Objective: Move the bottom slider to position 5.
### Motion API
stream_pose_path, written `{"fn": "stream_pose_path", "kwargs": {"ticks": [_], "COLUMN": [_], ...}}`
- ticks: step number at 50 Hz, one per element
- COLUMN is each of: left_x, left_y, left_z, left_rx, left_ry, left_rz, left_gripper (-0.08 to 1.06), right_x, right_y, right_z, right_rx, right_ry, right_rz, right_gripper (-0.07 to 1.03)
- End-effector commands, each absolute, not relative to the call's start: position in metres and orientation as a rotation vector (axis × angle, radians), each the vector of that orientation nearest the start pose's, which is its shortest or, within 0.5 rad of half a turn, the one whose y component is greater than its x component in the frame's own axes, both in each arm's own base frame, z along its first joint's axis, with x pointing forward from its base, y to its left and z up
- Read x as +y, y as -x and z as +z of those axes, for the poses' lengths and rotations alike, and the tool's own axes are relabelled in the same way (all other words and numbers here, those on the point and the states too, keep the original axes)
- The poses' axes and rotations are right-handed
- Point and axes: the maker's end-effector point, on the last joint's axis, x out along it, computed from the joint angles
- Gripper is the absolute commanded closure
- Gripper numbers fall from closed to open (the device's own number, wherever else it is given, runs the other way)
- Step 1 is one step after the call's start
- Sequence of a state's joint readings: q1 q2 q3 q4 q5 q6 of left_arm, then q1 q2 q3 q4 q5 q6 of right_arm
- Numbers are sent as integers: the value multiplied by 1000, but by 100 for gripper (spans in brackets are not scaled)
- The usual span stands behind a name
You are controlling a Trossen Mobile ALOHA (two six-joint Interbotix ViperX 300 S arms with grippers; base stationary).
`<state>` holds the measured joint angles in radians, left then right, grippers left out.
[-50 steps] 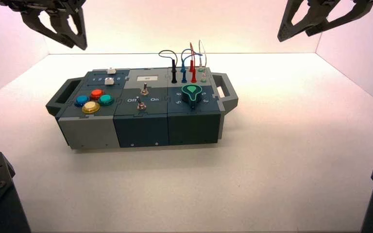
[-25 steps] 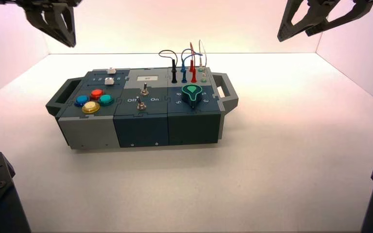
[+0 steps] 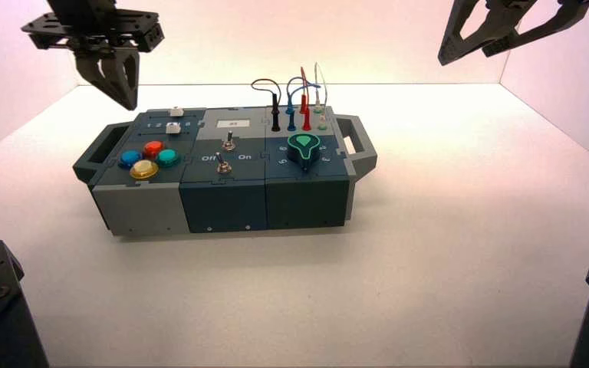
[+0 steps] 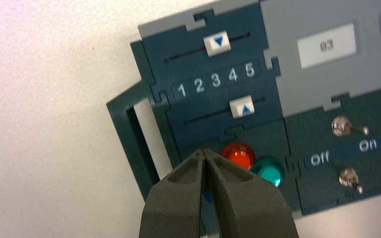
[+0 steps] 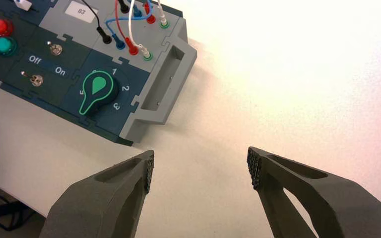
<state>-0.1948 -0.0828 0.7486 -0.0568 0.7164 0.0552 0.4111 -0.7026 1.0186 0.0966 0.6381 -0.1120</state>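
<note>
In the upper left of the high view, my left gripper (image 3: 115,80) hangs above and behind the box's (image 3: 222,203) left end, its fingers (image 4: 188,193) pressed together with nothing between them. My right gripper (image 3: 506,31) waits in the upper right corner, well apart from the box, fingers spread wide and empty.

The bottom slider (image 4: 242,106) sits in the left wrist view just below the row of numerals, its white square knob with a blue arrow roughly under the 4 and 5, perhaps a shade short of position 5 (image 4: 249,70). In the high view it shows as the nearer white knob (image 3: 172,128) on the box's left section, just behind the red button (image 4: 237,154). The top slider (image 4: 217,43) lies on the far side of the numerals and is not mine to touch.

I judge the knob a small, light, hard plastic cap riding in a stiff slot (it will likely move with some friction and stop dead at the track's end). It looks too small to pinch well, so my closed tips should press its flat side facing the 1 and nudge it gently along the track toward the grey panel (image 4: 327,47), keeping clear of the buttons.
</note>
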Motion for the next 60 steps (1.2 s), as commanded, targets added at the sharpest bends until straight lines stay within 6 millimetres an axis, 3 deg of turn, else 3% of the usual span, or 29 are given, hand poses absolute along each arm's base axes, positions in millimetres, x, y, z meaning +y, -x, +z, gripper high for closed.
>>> {"fn": "stream_pose_path", "kwargs": {"ticks": [1,19,60], "left_x": [-69,-73,-97], "left_y": [-316,-324,-322], "left_z": [78,40,41], "left_rx": [1349,1431,1424], "left_ry": [-99,-87,-84], "left_rz": [-198,-187,-233], "left_gripper": [100,100,100], "right_x": [107,107,107], "right_y": [-219,-219,-219], "right_z": [166,168,167], "right_rx": [912,908,911], "right_ry": [187,187,187], "right_rz": [449,451,449], "right_gripper": [-1,-1,-1]}}
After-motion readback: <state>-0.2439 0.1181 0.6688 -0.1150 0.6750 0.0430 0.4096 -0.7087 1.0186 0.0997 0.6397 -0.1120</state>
